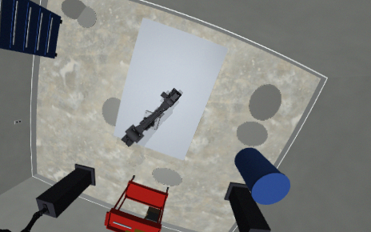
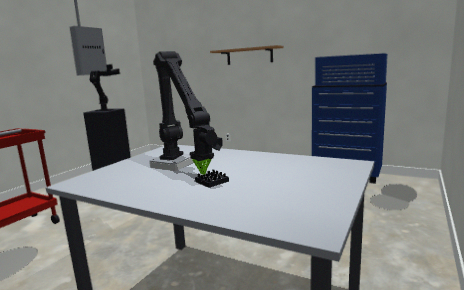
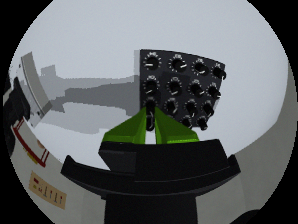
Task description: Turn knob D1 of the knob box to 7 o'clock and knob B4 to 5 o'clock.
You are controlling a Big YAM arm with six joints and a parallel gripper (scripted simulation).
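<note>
The black knob box (image 2: 212,178) stands on the white table near the arm's base, and in the wrist view (image 3: 180,90) it shows rows of black knobs. My gripper (image 2: 202,169) with green fingers points straight down over the box's near-left part. In the wrist view the fingers are shut on a knob at the box's corner nearest the camera. The printed names are too small to read. In the overhead view the gripper (image 1: 174,95) hides the box.
The arm's base plate (image 2: 169,161) sits at the table's back left, close to the box. A red cart (image 2: 5,175), a black pedestal (image 2: 106,135) and a blue drawer cabinet (image 2: 350,110) stand on the floor away from the table.
</note>
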